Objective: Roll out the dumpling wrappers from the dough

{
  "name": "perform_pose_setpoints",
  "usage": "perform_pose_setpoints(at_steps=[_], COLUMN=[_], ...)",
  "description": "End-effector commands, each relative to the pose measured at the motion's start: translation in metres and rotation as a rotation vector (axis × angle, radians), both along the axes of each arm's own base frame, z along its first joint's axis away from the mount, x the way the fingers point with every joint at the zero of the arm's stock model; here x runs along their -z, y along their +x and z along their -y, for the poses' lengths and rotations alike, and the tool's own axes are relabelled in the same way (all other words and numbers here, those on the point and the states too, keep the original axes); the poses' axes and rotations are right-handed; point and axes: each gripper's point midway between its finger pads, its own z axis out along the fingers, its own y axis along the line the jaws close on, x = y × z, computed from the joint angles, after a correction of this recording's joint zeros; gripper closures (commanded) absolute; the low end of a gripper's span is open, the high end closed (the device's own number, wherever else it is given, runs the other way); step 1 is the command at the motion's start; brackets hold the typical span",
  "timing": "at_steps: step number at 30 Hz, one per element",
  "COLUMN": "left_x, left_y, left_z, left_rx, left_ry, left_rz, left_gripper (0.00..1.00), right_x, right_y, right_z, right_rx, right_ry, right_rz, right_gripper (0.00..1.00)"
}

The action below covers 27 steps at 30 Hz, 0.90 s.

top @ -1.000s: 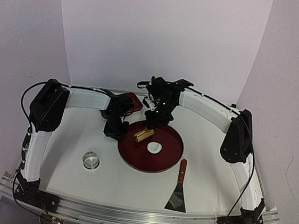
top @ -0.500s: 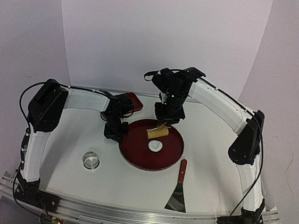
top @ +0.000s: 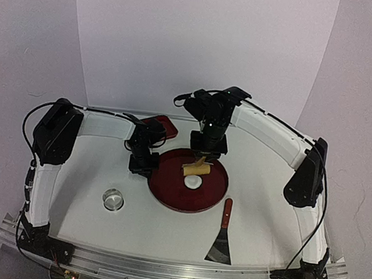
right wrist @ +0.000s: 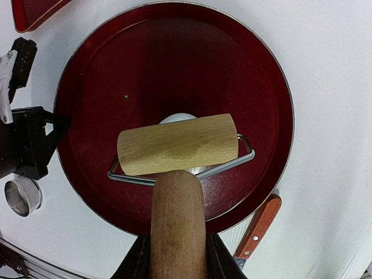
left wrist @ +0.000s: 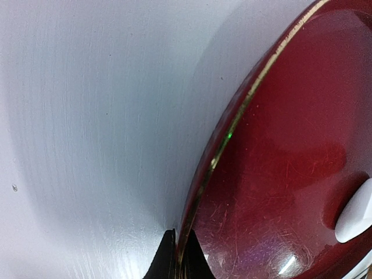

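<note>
**Roller over the dough in the tray**

The dough [top: 194,183], a small white lump, lies near the middle of the red tray [top: 170,192], partly hidden beneath the wooden roller [right wrist: 177,143]. The right gripper [right wrist: 178,256] hangs just far of it, jaws part-closed around the roller's handle. The left gripper [top: 144,165], pinched tight, grips the tray's left rim.

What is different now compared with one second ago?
The right claw, shut on the rolling pin, carried it rightward across the red tray to above the dough. The left claw stays clamped on the tray rim; dough, ring cutter and scraper did not move.
</note>
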Motion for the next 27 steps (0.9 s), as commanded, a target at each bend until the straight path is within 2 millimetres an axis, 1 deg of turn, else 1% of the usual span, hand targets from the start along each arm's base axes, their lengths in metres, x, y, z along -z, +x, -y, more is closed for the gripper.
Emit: perform_pose_setpoints(at_steps=[1, 4, 8, 10, 12, 15, 18, 22, 27], left_x=[0.028, 0.029, 0.030, 0.030, 0.031, 0.031, 0.031, 0.031, 0.031], left_y=[-0.033, -0.034, -0.035, -0.036, -0.036, -0.037, -0.037, -0.036, -0.034], left_z=[-0.048, -0.049, -0.051, -0.051, -0.051, -0.052, -0.053, -0.055, -0.053], left_rx=[-0.032, -0.033, -0.032, -0.032, -0.032, -0.034, -0.037, -0.039, -0.041], left_ry=[0.211, 0.213, 0.223, 0.226, 0.229, 0.237, 0.244, 0.260, 0.257], left_rz=[-0.106, -0.106, -0.105, -0.105, -0.105, -0.106, -0.106, -0.107, -0.107], left_gripper=[1.00, 1.00, 1.00, 1.00, 1.00, 1.00, 1.00, 1.00, 1.00], right_x=[0.025, 0.039, 0.052, 0.060, 0.068, 0.081, 0.086, 0.099, 0.125], right_y=[-0.003, -0.004, 0.000, -0.001, -0.007, -0.018, -0.028, -0.043, -0.059], right_z=[0.003, -0.002, -0.006, -0.007, -0.006, 0.003, 0.011, 0.019, 0.025], right_rx=[0.041, 0.040, 0.024, 0.022, 0.023, 0.031, 0.039, 0.038, 0.025], right_ry=[-0.031, -0.018, -0.029, -0.040, -0.044, -0.074, -0.099, -0.130, -0.164], right_rz=[-0.050, -0.071, -0.076, -0.092, -0.126, -0.172, -0.212, -0.284, -0.372], right_gripper=[1.00, 1.00, 1.00, 1.00, 1.00, 1.00, 1.00, 1.00, 1.00])
